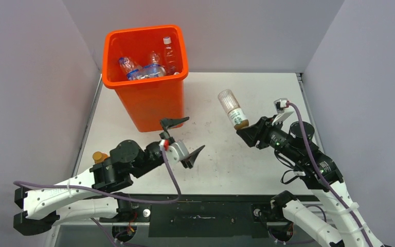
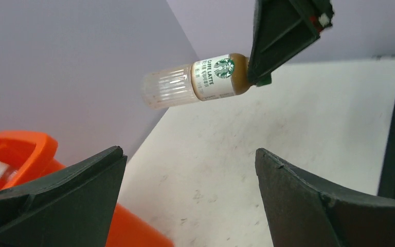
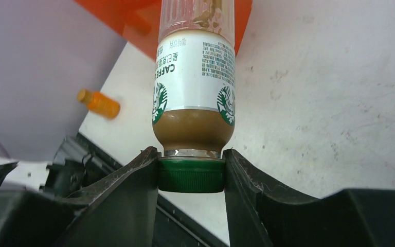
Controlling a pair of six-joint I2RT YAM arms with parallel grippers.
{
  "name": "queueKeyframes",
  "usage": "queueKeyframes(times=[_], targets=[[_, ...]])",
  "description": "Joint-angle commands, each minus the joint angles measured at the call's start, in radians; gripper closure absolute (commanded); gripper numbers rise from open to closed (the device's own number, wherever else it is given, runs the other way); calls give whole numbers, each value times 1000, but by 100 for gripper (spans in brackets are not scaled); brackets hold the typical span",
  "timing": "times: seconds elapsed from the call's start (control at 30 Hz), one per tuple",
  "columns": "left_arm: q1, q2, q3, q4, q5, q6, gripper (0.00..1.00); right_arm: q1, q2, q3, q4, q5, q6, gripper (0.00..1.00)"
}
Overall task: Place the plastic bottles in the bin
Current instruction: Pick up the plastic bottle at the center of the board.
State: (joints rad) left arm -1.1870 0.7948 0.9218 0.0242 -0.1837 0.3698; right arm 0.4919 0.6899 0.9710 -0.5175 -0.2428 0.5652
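Note:
My right gripper (image 1: 248, 128) is shut on the green cap (image 3: 191, 175) of a clear coffee bottle (image 1: 231, 108) with a white label and holds it in the air, base pointing up toward the far left. The bottle also shows in the left wrist view (image 2: 195, 80) and the right wrist view (image 3: 195, 87). The orange bin (image 1: 146, 77) stands at the far left with several clear bottles (image 1: 144, 69) inside. My left gripper (image 1: 185, 136) is open and empty, just in front of the bin. A squat orange bottle (image 1: 100, 156) stands by the left arm and shows in the right wrist view (image 3: 99, 103).
Grey walls close in the white table (image 1: 221, 170) on the left, back and right. A black rail (image 1: 205, 211) runs along the near edge between the arm bases.

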Motion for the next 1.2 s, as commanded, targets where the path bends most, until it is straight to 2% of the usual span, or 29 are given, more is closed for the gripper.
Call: queueKeyframes(times=[0.0, 0.1, 0.3, 0.47, 0.8, 0.93, 1.1, 1.17], targets=[[-99, 49, 81, -130, -96, 415, 4, 4, 10, 85, -240, -233, -105, 95], [-140, 71, 86, -174, -107, 621, 4, 3, 21, 138, -308, -352, -163, 95], [-163, 108, 87, -167, -186, 858, 4, 31, 40, 163, -356, -414, -180, 95], [-162, 163, 109, -174, -181, 920, 4, 42, 30, 133, -308, -513, -155, 95], [-163, 267, 173, -303, -142, 940, 4, 56, 9, 132, -286, -555, -154, 95], [-162, 294, 172, -333, -139, 942, 0, 62, 3, 121, -273, -575, -150, 95], [-163, 315, 167, -327, -156, 946, 19, 65, 8, 128, -264, -587, -147, 95], [-163, 308, 155, -290, -148, 938, 31, 65, 9, 128, -259, -588, -145, 95]])
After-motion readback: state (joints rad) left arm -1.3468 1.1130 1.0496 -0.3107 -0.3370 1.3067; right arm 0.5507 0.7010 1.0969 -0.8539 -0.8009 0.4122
